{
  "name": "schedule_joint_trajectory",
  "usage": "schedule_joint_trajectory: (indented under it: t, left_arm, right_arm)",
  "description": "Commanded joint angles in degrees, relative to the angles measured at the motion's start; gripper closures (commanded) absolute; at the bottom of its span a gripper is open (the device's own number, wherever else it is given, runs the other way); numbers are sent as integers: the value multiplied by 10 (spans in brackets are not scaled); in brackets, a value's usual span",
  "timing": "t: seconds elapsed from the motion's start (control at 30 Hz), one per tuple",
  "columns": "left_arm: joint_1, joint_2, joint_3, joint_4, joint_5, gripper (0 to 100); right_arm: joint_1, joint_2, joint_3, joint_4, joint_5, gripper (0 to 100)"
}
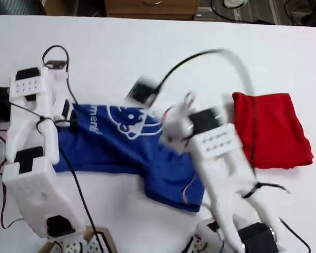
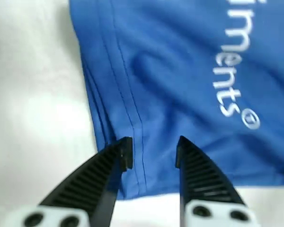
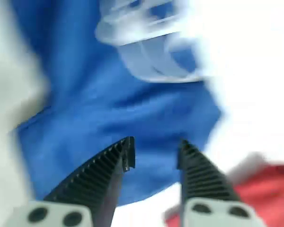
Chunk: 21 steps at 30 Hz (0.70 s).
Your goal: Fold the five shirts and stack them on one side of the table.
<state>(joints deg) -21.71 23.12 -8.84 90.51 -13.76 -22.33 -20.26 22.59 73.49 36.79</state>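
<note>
- The blue fabric shirt with white print [image 1: 121, 150] lies across the middle of the bench [image 1: 147, 47]. It looks light and limp, so pinch its hemmed edge.
- Your left claw [image 2: 151, 153] and right claw [image 3: 154, 153] are both spread over it.

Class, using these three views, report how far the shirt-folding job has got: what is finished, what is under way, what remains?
Done: the red shirt lies folded at one side of the table. In hand: the blue shirt is only partly folded and rumpled; the left tool stands open astride its hem, and the right tool is open over its other end. Left: finishing that fold, stacking it on the red one, and reaching five.
</note>
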Motion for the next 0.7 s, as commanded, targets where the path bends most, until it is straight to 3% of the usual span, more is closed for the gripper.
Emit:
schedule_joint_trajectory:
  t: [0.0, 0.23, 0.47, 0.67]
  left_arm:
    - [20, -4, -50, 69, -19, 820]
    - [55, -3, 0, 81, -23, 820]
    - [70, -3, 122, -52, -23, 820]
    - [41, -3, 175, -69, -58, 820]
  right_arm:
    - [65, 69, -37, -84, -30, 988]
    - [73, 272, -89, -129, -31, 978]
    - [96, 381, -192, -128, -28, 978]
    - [180, 444, -245, -126, -27, 978]
